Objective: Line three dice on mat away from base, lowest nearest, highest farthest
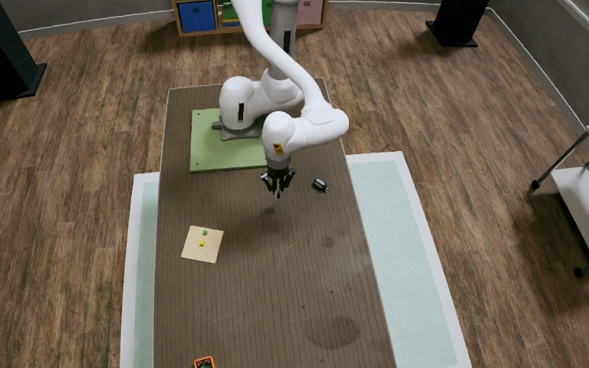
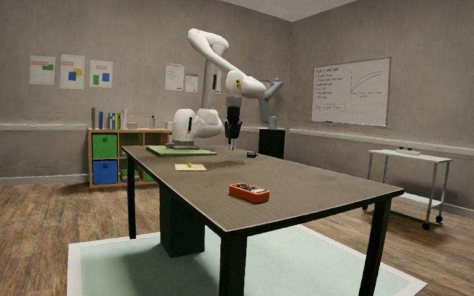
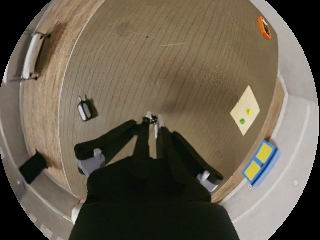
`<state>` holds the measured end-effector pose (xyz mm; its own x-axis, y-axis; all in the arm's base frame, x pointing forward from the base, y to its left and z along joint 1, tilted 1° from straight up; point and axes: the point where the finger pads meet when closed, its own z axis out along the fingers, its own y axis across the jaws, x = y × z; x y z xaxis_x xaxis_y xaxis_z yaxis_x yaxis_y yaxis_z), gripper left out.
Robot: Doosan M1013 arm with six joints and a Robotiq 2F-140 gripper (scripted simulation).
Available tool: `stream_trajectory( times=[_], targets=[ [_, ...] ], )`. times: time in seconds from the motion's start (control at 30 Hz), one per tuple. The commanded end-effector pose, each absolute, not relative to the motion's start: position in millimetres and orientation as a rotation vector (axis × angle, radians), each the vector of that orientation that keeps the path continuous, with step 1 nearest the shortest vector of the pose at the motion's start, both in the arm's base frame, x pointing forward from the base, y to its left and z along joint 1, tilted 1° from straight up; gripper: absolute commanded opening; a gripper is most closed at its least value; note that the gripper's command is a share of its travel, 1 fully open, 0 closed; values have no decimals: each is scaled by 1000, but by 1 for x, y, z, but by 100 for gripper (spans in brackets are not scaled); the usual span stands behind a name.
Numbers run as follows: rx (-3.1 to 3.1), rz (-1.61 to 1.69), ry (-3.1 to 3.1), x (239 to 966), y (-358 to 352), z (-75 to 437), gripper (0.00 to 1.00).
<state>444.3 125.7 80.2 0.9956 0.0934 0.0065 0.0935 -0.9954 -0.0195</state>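
Your black two-finger gripper (image 1: 278, 195) (image 2: 231, 147) (image 3: 153, 118) looks nearly closed on a small dark die (image 1: 278, 195) (image 3: 153, 120), up over the brown desk (image 1: 265, 282) (image 2: 298, 190) (image 3: 185, 65), roughly mid-width. Your little green die (image 1: 205, 232) (image 3: 242, 121) and yellow cube die (image 1: 201, 243) (image 2: 189, 164) (image 3: 249, 112) sit on the square cream mat (image 1: 192, 254) (image 2: 181, 168) (image 3: 243, 127), near the desk's left long edge in the top view, green nearer the base. Can't read any pips, sorry.

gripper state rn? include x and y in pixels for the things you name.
Gripper (image 1: 278, 195) (image 2: 231, 148) (image 3: 153, 118): closed, apparently on the third die (image 3: 152, 119), held above the table (image 1: 251, 273) (image 2: 298, 198) (image 3: 195, 65); its face is unreadable.
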Motion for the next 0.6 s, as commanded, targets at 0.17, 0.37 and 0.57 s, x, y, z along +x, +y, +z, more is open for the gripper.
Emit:
stream_trajectory(
  times=[0.17, 0.37, 0.57],
  targets=[
    [-3118, -8, -146, 444, 125, 118, 16],
    [-3118, -8, -146, 444, 125, 120, 16],
    [-3119, -8, -126, 453, 118, 121, 16]
  ],
)
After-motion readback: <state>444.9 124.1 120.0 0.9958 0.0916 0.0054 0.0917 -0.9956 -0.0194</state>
